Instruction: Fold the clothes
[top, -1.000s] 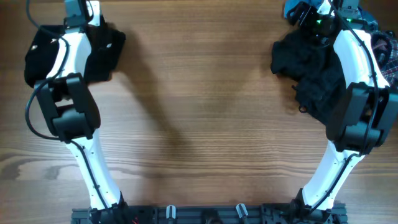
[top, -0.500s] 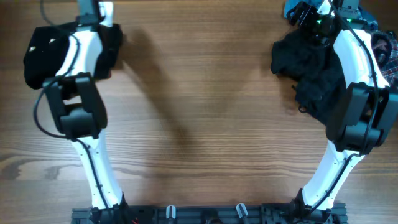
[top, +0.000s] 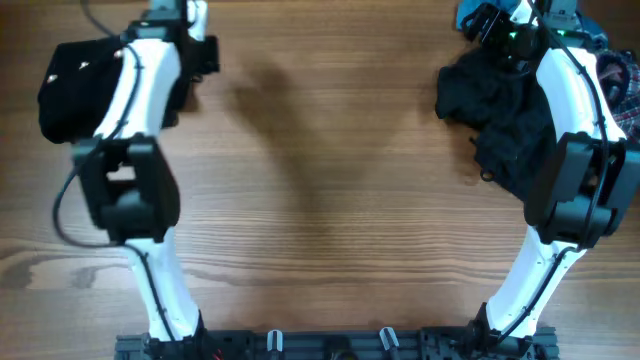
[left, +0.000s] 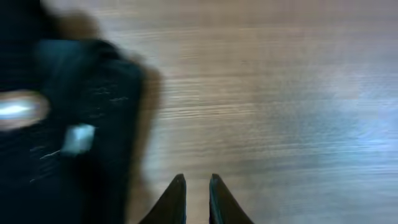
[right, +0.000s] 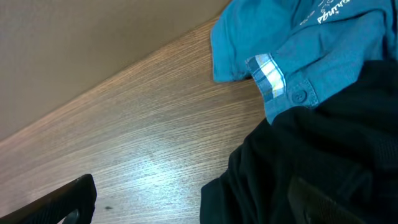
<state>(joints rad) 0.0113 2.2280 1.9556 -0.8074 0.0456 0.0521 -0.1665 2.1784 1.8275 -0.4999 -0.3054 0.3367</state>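
A folded black garment (top: 75, 85) lies at the far left, and in the left wrist view it fills the left side (left: 74, 124) with a pale label showing. My left gripper (left: 198, 182) hangs over bare wood just right of it, its jaws almost together with nothing between them; overhead it is by the far edge (top: 197, 45). A crumpled black garment (top: 500, 115) lies at the far right beside a teal-blue one (right: 298, 37) and a plaid one (top: 625, 90). My right gripper (right: 193, 182) stands open at the black garment's (right: 323, 155) edge, one finger over it.
The wooden table (top: 330, 180) spreads between the two arms. Its far edge runs close behind both grippers. The right arm (top: 575, 110) lies across the crumpled pile, hiding part of it.
The left arm has swung right, off the folded black garment. The right arm has not moved.
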